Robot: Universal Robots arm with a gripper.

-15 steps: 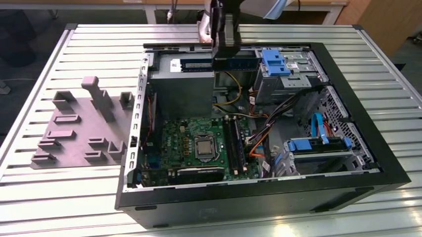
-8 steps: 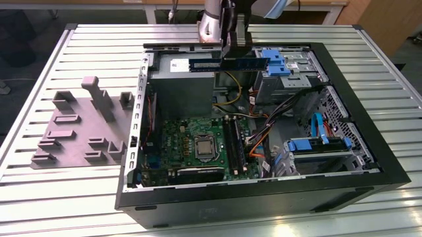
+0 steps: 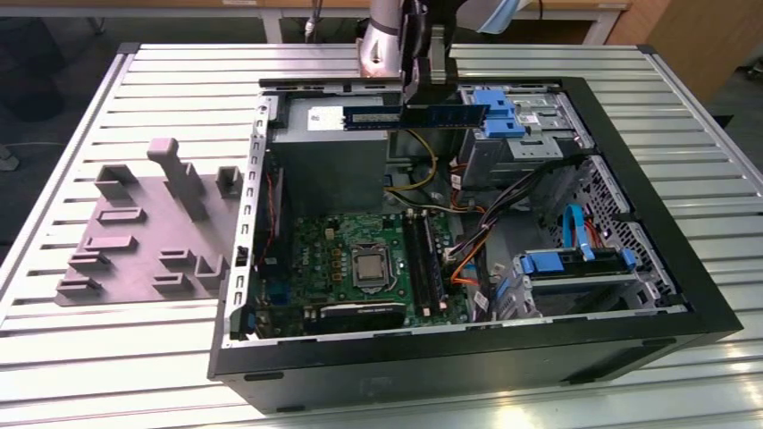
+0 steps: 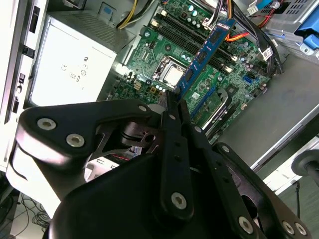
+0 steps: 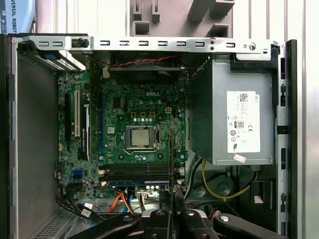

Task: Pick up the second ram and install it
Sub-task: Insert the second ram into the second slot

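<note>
My jaws were clamped on the second ram (image 3: 467, 115) near its middle, so the stick hung level, on its long edge, above the open computer case (image 3: 477, 366) that lay on the slatted table (image 3: 143, 80). I held it clear of the case's rim, high over the motherboard beside the grey power supply (image 3: 328, 156), so it was not at its slot. In the second wrist view it ran out from between my jaws with its edge toward the board, the way it must meet the long black sockets (image 5: 137, 171). One socket seemed to carry another blue stick (image 5: 134, 183), though I could not be sure at that angle. The grey moulded tray (image 3: 143, 232) sat on the table beside the case, at the exterior view's left. As for writing, the ram bore a pale sticker (image 3: 370, 118) and the power supply a white label (image 5: 242, 122) (print I leave unread).
</note>
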